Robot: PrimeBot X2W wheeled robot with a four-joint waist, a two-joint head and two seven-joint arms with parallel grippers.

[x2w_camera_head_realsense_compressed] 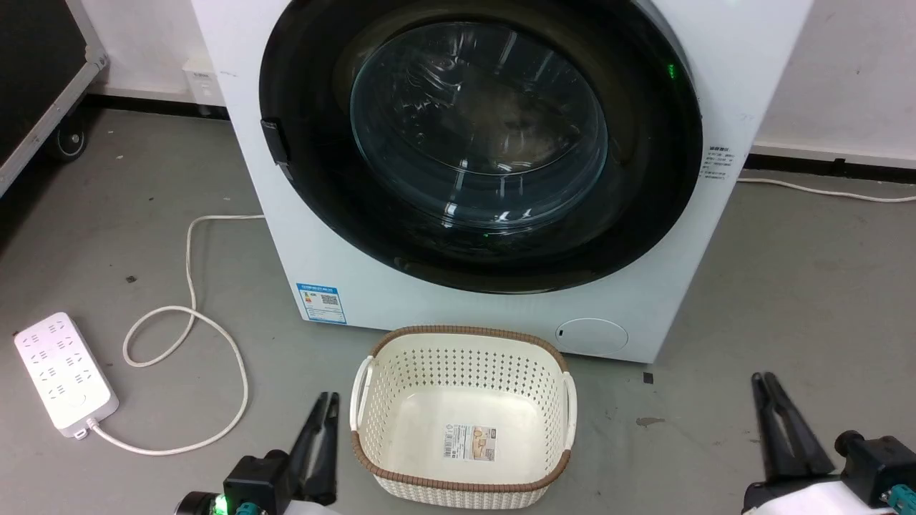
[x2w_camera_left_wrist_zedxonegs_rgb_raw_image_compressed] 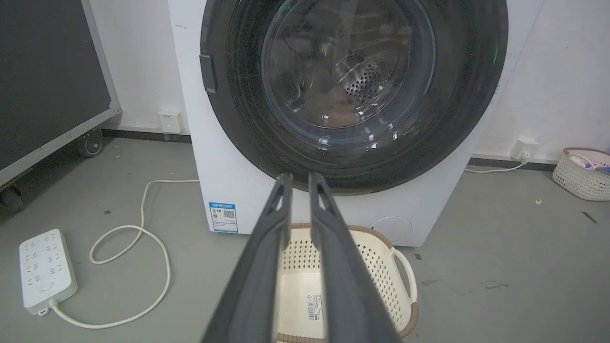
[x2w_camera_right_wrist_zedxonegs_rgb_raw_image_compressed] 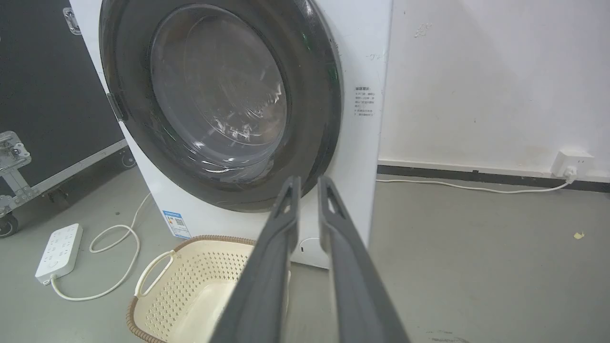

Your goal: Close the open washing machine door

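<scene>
The washing machine (x2w_camera_head_realsense_compressed: 429, 300) is a white box straight ahead on the grey floor. Its washing machine door (x2w_camera_head_realsense_compressed: 479, 143), black-rimmed with a bulging glass window, lies flat against the front, with its small latch tab (x2w_camera_head_realsense_compressed: 274, 141) at the left edge. Through the glass in the left wrist view, the door (x2w_camera_left_wrist_zedxonegs_rgb_raw_image_compressed: 348, 71) shows the perforated steel drum. In the right wrist view the door (x2w_camera_right_wrist_zedxonegs_rgb_raw_image_compressed: 219, 95) sits flush with the machine (x2w_camera_right_wrist_zedxonegs_rgb_raw_image_compressed: 362, 57). My left gripper (x2w_camera_head_realsense_compressed: 325, 400) (x2w_camera_left_wrist_zedxonegs_rgb_raw_image_compressed: 300, 177) and right gripper (x2w_camera_head_realsense_compressed: 762, 379) (x2w_camera_right_wrist_zedxonegs_rgb_raw_image_compressed: 310, 180) hang low, well short of the machine, both shut and holding nothing.
A cream perforated basket (x2w_camera_head_realsense_compressed: 465, 331) stands empty on the floor between my grippers, against the machine's foot. A white power strip (x2w_camera_head_realsense_compressed: 64, 372) and its looping cable (x2w_camera_head_realsense_compressed: 189, 315) lie at the left. A black wheeled case (x2w_camera_head_realsense_compressed: 36, 71) stands far left. A second basket (x2w_camera_left_wrist_zedxonegs_rgb_raw_image_compressed: 584, 174) sits by the right wall.
</scene>
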